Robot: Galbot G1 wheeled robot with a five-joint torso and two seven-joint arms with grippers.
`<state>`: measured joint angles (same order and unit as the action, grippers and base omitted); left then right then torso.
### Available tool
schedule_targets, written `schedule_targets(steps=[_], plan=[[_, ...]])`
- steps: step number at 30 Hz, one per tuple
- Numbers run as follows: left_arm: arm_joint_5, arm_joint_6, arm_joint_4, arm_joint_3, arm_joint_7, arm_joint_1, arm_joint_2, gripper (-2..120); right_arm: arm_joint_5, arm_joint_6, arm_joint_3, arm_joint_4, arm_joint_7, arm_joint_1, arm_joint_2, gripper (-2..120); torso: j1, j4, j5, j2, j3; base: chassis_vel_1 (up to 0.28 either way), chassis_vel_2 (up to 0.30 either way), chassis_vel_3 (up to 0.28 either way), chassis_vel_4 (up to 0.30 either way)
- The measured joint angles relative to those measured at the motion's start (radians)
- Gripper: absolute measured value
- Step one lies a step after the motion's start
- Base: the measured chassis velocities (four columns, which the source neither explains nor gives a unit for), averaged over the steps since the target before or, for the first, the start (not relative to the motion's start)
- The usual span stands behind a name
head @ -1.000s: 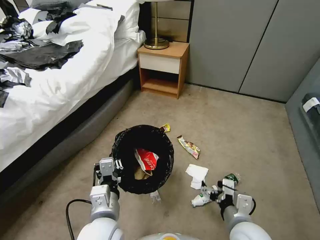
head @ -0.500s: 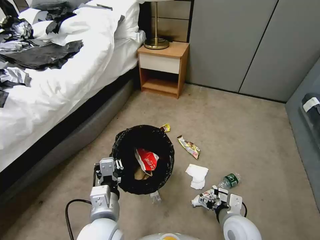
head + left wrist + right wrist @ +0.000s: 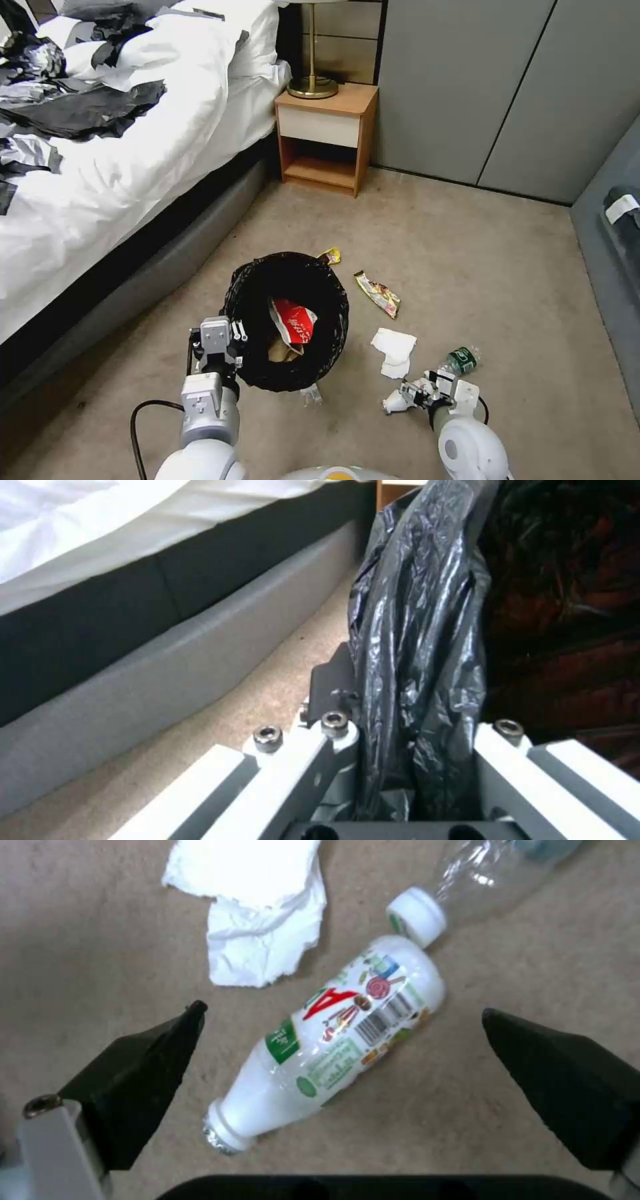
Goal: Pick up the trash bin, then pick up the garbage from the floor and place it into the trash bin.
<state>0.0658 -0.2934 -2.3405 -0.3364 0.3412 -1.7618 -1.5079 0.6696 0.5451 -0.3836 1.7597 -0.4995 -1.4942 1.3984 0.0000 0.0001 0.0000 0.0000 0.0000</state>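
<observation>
The trash bin (image 3: 287, 380), lined with a glossy black bag, is off the floor beside the bed. My left gripper (image 3: 228, 331) is shut on its left rim, and the left wrist view shows the black liner (image 3: 420, 645) pinched between the fingers. A red-and-white wrapper (image 3: 294, 322) and a tan paper bag (image 3: 280, 350) lie inside. My right gripper (image 3: 415, 393) is open, hanging low over a small white bottle (image 3: 333, 1040), which lies on the carpet between the two fingers. Other garbage lies close by: a white tissue (image 3: 253, 905), a clear bottle (image 3: 493, 875) and a snack wrapper (image 3: 377, 294).
The bed (image 3: 113, 167) with black plastic sheets (image 3: 73, 110) runs along the left. A wooden nightstand (image 3: 327, 137) with a lamp stands at the back, with grey wardrobe doors (image 3: 480, 87) beside it. A yellow wrapper (image 3: 331, 255) sticks out behind the bin. A small clear scrap (image 3: 310, 395) lies in front of it.
My right arm has lowered and turned downward, bringing the open gripper over the white bottle. The left gripper and the bin have barely shifted.
</observation>
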Motion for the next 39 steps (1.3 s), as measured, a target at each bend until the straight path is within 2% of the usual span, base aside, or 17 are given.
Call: schedule_targets(steps=[15, 18, 19, 20, 24, 26, 28, 29, 39], plan=[[0.001, 0.001, -0.004, -0.007, -0.001, -0.001, 0.002, 1, -0.054, -0.076, 0.015, -0.185, 0.027, 0.045, 0.033, 100, 0.000, -0.0001, 0.0000, 0.000, 0.000, 0.000, 0.000, 0.000, 0.000], [0.002, 0.001, -0.004, -0.008, -0.001, -0.003, 0.001, 1, -0.057, -0.090, 0.008, -0.207, 0.037, 0.053, 0.035, 96, 0.000, -0.0002, -0.0001, 0.000, 0.000, 0.000, 0.000, 0.000, 0.000], [0.003, 0.001, -0.003, -0.007, -0.001, -0.003, 0.001, 1, -0.058, -0.092, 0.007, -0.211, 0.040, 0.054, 0.036, 92, 0.000, -0.0001, 0.0000, 0.000, 0.000, 0.000, 0.000, 0.000, 0.000], [0.006, 0.001, -0.002, -0.007, -0.001, -0.005, 0.000, 1, -0.062, -0.101, 0.005, -0.221, 0.046, 0.058, 0.039, 84, 0.000, -0.0001, 0.0000, 0.000, 0.000, 0.000, 0.000, 0.000, 0.000], [0.009, 0.001, -0.001, -0.006, -0.001, -0.005, 0.000, 1, -0.077, -0.116, 0.005, -0.232, 0.057, 0.063, 0.041, 76, 0.000, -0.0001, 0.0000, 0.000, 0.000, 0.000, 0.000, 0.000, 0.000], [0.011, 0.001, -0.001, -0.004, -0.001, -0.005, -0.001, 1, -0.086, -0.126, 0.005, -0.236, 0.066, 0.066, 0.041, 63, 0.000, -0.0001, 0.0000, 0.000, 0.000, 0.000, 0.000, 0.000, 0.000], [0.011, 0.001, -0.001, -0.004, -0.001, -0.006, -0.001, 1, -0.087, -0.127, 0.003, -0.236, 0.066, 0.068, 0.042, 59, 0.000, -0.0001, 0.0000, 0.000, 0.000, 0.000, 0.000, 0.000, 0.000], [0.011, 0.001, 0.000, -0.004, -0.001, -0.007, -0.001, 1, -0.087, -0.128, 0.002, -0.236, 0.066, 0.070, 0.042, 52, 0.000, 0.0000, 0.0000, 0.000, 0.000, 0.000, 0.000, 0.000, 0.000], [0.012, 0.001, 0.000, -0.003, -0.001, -0.005, 0.000, 1, -0.091, -0.130, -0.005, -0.220, 0.058, 0.074, 0.044, 30, 0.000, -0.0001, 0.0000, 0.000, 0.000, 0.000, 0.000, 0.000, 0.000]])
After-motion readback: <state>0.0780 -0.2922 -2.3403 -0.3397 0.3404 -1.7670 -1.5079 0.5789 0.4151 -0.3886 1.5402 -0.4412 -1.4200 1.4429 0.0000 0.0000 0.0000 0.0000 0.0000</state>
